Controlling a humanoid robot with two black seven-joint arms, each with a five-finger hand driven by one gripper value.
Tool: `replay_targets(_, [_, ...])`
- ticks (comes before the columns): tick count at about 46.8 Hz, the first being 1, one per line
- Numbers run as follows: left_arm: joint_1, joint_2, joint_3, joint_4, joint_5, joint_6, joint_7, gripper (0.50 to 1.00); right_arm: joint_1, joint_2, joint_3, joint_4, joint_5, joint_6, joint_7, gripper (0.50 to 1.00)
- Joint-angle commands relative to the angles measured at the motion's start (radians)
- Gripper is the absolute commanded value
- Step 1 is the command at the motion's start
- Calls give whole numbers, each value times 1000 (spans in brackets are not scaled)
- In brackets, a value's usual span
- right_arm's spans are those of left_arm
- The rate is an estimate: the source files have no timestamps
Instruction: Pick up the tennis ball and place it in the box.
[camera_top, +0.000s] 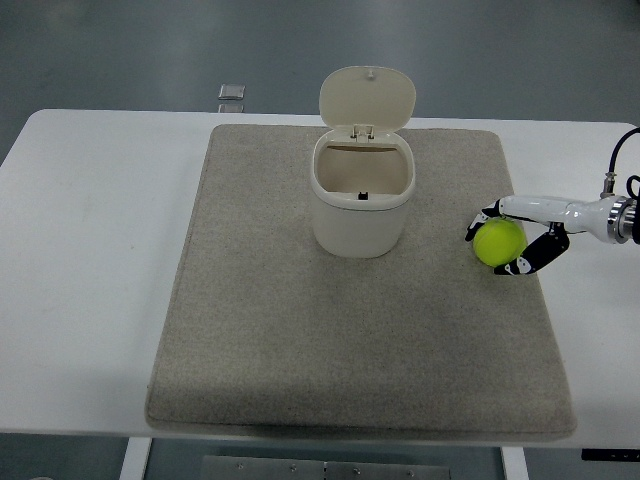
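Note:
A yellow-green tennis ball (498, 241) lies on the grey mat (300, 330) near its right edge. My right hand (500, 245) comes in from the right and its fingers are curled around the ball, over its top and under its near side. The box is a cream bin (361, 204) with its hinged lid (366, 97) standing open, at the mat's back middle, left of the ball. Its inside looks empty. The left arm is out of view.
The mat covers most of the white table (90, 250). A small grey object (232, 92) lies beyond the table's far edge. A black cable (622, 150) loops at the right wrist.

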Motion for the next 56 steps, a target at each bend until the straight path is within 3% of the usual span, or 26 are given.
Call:
replay_targets(1, [0,0,0,0,0,0,0,996,0,0,2,0,1,0,0,639])
replay_targets(13, [0,0,0,0,0,0,0,996,0,1,5,0,7,0,0,639])
replay_targets(23, [0,0,0,0,0,0,0,996,2,1,9,8,20,3,1,719])
replay_targets(43, [0,0,0,0,0,0,0,996,5,9,11,9,20,9,1,719])
replay_targets(49, [0,0,0,0,0,0,0,996,5,9,11,12,24,9,0,784])
replay_targets(56, [0,0,0,0,0,0,0,996,5,9,11,12,26,11,0,799])
